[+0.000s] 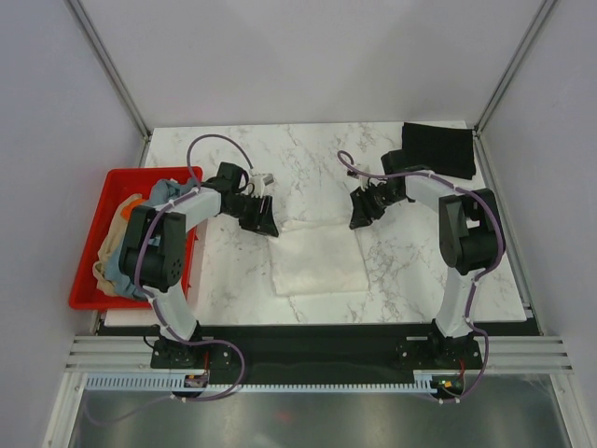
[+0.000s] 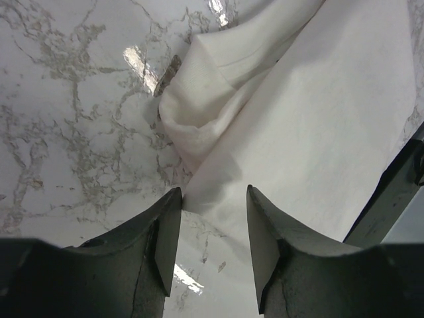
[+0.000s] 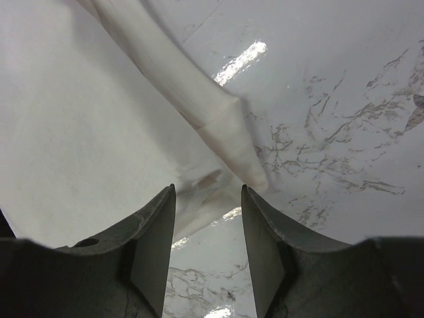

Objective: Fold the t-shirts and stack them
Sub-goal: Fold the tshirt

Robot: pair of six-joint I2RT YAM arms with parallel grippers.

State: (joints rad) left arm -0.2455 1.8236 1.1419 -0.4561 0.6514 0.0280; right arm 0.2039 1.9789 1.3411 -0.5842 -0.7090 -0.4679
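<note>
Two grippers flank the far edge of the cream-white t-shirt (image 1: 317, 261); left gripper (image 1: 263, 222) at its far-left corner, right gripper (image 1: 360, 213) at its far-right; both jaws parted, nothing pinched. Shirt lies flat mid-table, near-square from above, no clear long axis; each arm about equally near its own corner. Wrist views add what the top view hides: a tucked sleeve (image 2: 199, 99) ahead of the fingertips, cloth edge right at the gap. Top view alone shows the black t-shirt (image 1: 438, 149) folded far right; heaped t-shirts (image 1: 117, 257) in the red crate (image 1: 126, 175).
</note>
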